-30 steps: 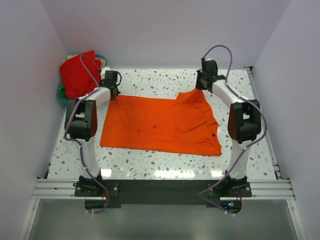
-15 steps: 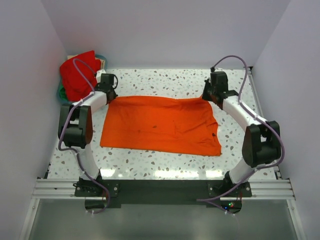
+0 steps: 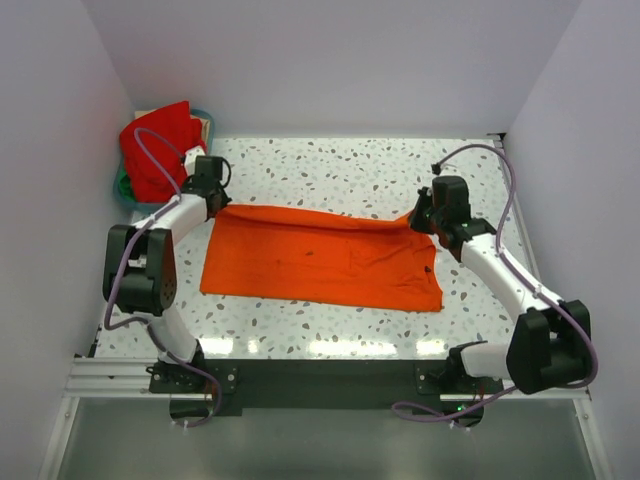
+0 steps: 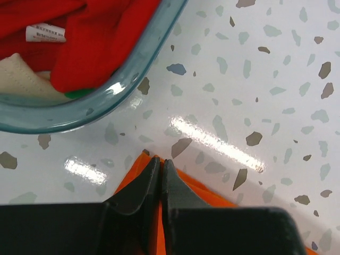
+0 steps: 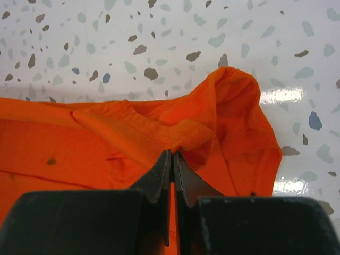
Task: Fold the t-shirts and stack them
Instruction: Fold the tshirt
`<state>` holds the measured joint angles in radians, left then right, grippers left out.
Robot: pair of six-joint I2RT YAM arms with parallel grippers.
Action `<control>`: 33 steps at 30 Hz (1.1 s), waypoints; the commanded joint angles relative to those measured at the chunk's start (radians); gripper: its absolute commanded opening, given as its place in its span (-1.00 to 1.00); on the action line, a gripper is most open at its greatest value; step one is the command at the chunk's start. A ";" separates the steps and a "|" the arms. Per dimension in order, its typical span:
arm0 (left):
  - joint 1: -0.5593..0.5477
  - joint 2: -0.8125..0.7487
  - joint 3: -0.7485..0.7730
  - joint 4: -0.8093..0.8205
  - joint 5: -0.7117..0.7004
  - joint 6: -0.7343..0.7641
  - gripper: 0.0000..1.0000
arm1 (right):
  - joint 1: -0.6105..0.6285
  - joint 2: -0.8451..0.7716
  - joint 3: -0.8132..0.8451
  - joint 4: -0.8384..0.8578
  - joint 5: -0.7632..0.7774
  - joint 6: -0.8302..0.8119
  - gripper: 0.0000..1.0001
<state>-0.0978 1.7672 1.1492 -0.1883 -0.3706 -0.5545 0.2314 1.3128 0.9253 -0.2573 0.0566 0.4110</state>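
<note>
An orange t-shirt (image 3: pixel 320 258) lies spread across the middle of the speckled table. My left gripper (image 3: pixel 216 203) is shut on its far left corner (image 4: pixel 154 212), close to the basket. My right gripper (image 3: pixel 416 220) is shut on its far right edge, where the cloth bunches up in a fold (image 5: pixel 212 114). The far edge of the shirt runs between the two grippers, pulled toward me over the lower layer. A red t-shirt (image 3: pixel 155 145) lies heaped in the basket at the far left.
A teal basket (image 4: pixel 122 90) with red, cream and green cloth stands in the far left corner, right beside my left gripper. White walls enclose the table on three sides. The metal rail with the arm bases runs along the near edge (image 3: pixel 320 375).
Both grippers have drawn the shirt's far edge toward me, so the shirt looks shorter front to back. The right arm has swung out to the right and lifted the cloth higher.
</note>
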 commanded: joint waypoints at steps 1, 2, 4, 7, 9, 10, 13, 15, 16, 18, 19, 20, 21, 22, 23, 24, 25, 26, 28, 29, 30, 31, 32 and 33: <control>0.009 -0.058 -0.023 0.015 -0.007 -0.035 -1.00 | 0.016 -0.084 -0.043 0.006 -0.012 0.038 -1.00; 0.010 -0.067 -0.028 0.012 -0.007 -0.036 -1.00 | 0.016 -0.095 -0.061 0.001 -0.009 0.040 -1.00; 0.010 -0.077 -0.042 0.012 -0.004 -0.044 -1.00 | 0.019 -0.129 -0.092 -0.010 -0.011 0.043 -1.00; 0.010 -0.094 -0.065 0.015 0.001 -0.053 -1.00 | 0.020 -0.173 -0.120 -0.013 -0.023 0.052 -1.00; 0.009 -0.104 -0.085 0.016 0.004 -0.058 -1.00 | 0.023 -0.196 -0.149 -0.017 -0.023 0.057 -1.00; 0.010 -0.107 -0.091 0.016 0.007 -0.064 -1.00 | 0.023 -0.219 -0.158 -0.022 -0.023 0.066 -1.00; 0.009 -0.121 -0.114 0.018 0.009 -0.073 -1.00 | 0.023 -0.254 -0.181 -0.034 -0.031 0.077 -1.00; 0.009 -0.132 -0.129 0.016 0.010 -0.079 -1.00 | 0.025 -0.273 -0.201 -0.037 -0.038 0.083 -1.00; 0.010 -0.137 -0.134 0.019 0.010 -0.084 -1.00 | 0.025 -0.280 -0.209 -0.037 -0.041 0.089 -1.00; 0.010 -0.147 -0.147 0.020 0.013 -0.088 -1.00 | 0.026 -0.300 -0.232 -0.042 -0.047 0.094 -1.00; 0.010 -0.149 -0.152 0.018 0.013 -0.091 -1.00 | 0.029 -0.305 -0.238 -0.045 -0.050 0.101 -1.00; 0.010 -0.158 -0.163 0.021 0.013 -0.094 -1.00 | 0.028 -0.317 -0.250 -0.046 -0.054 0.103 -1.00; 0.010 -0.161 -0.166 0.021 0.015 -0.096 -1.00 | 0.032 -0.325 -0.259 -0.046 -0.055 0.107 -1.00; 0.010 -0.166 -0.172 0.021 0.015 -0.099 -1.00 | 0.034 -0.334 -0.266 -0.046 -0.055 0.115 -1.00; 0.010 -0.172 -0.180 0.021 0.013 -0.104 -1.00 | 0.036 -0.343 -0.282 -0.045 -0.055 0.120 -1.00; 0.009 -0.176 -0.184 0.023 0.015 -0.104 -1.00 | 0.036 -0.360 -0.290 -0.045 -0.055 0.120 -1.00; 0.009 -0.183 -0.187 0.023 0.016 -0.107 -1.00 | 0.037 -0.366 -0.301 -0.048 -0.055 0.123 -1.00; 0.009 -0.186 -0.197 0.023 0.016 -0.108 -1.00 | 0.037 -0.371 -0.309 -0.049 -0.055 0.124 -1.00; 0.010 -0.198 -0.207 0.029 0.021 -0.113 -1.00 | 0.037 -0.386 -0.328 -0.053 -0.055 0.127 -1.00; 0.009 -0.202 -0.223 0.030 0.022 -0.116 -1.00 | 0.037 -0.392 -0.336 -0.053 -0.055 0.127 -1.00; 0.009 -0.206 -0.230 0.035 0.022 -0.120 -1.00 | 0.037 -0.405 -0.347 -0.051 -0.055 0.135 -1.00; 0.009 -0.216 -0.238 0.036 0.024 -0.124 -1.00 | 0.037 -0.411 -0.367 -0.043 -0.075 0.138 -1.00; 0.010 -0.221 -0.252 0.036 0.022 -0.128 -1.00 | 0.037 -0.415 -0.376 -0.040 -0.080 0.141 -0.99; 0.010 -0.225 -0.261 0.039 0.021 -0.139 -1.00 | 0.037 -0.419 -0.385 -0.036 -0.083 0.147 -0.99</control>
<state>-0.0963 1.5883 0.9165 -0.1875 -0.3439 -0.6575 0.2638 0.9176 0.5659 -0.3119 -0.0013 0.5323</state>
